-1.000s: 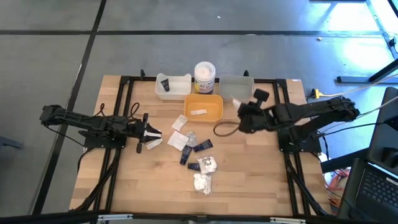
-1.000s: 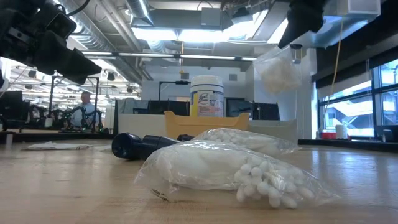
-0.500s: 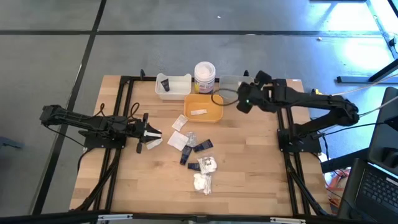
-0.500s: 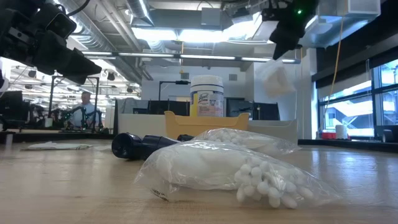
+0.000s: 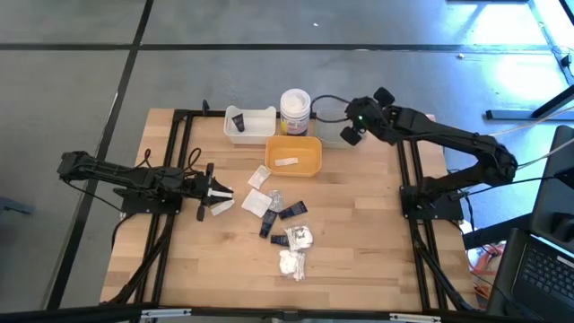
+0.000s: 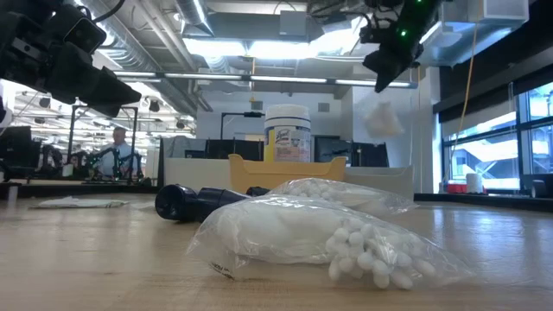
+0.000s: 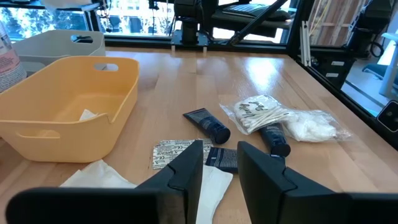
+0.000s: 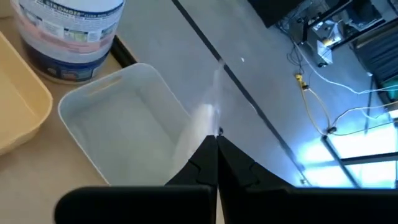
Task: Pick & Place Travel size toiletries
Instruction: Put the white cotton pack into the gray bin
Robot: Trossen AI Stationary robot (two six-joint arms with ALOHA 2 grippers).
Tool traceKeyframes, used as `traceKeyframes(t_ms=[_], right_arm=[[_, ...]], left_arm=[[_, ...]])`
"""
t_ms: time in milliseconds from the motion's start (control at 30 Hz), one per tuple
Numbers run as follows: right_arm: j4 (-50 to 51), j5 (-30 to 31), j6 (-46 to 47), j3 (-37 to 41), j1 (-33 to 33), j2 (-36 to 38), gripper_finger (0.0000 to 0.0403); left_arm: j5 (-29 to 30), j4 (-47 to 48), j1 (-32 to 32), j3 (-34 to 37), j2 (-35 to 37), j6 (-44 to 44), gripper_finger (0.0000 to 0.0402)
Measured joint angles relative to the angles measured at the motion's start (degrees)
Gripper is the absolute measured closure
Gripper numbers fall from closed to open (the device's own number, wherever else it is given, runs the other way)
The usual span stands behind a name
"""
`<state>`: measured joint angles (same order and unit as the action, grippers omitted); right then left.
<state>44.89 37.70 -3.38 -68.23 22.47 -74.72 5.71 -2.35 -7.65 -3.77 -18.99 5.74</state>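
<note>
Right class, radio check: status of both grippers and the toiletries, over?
Right gripper shut on clear-wrapped bag, above grey tray. Left gripper part open and empty, low over table. Remaining toiletries mid-table. Nothing blocking.

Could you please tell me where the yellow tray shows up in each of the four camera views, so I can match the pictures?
High view: yellow tray at the table's far middle, just in front of the white jar.
Low view: its rim shows mid-picture, below the jar, behind the black tubes.
Left wrist view: large, at the left.
Right wrist view: only a corner at the left edge.
Shared landmark: the jar, absent from none but barely edging the left wrist view.
</note>
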Motion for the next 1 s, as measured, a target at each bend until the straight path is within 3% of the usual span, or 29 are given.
traceKeyframes(t_ms=[367, 633, 1000], right_arm=[[-15.59, -5.68, -1.61, 13.48, 5.75, -0.02, 0.0403], [-30.44, -5.69, -1.59, 24.21, 9.02, -0.02, 0.0403], [-41.53, -7.3, 0.09, 33.12, 10.0, -0.02, 0.0403]], left_arm=[[0.01, 0.0, -0.01, 0.0, -0.01, 0.04, 0.0302], [0.01, 0.0, 0.01, 0.0, -0.01, 0.04, 0.0306], [0.01, 0.0, 0.01, 0.0, 0.0, 0.02, 0.0305]])
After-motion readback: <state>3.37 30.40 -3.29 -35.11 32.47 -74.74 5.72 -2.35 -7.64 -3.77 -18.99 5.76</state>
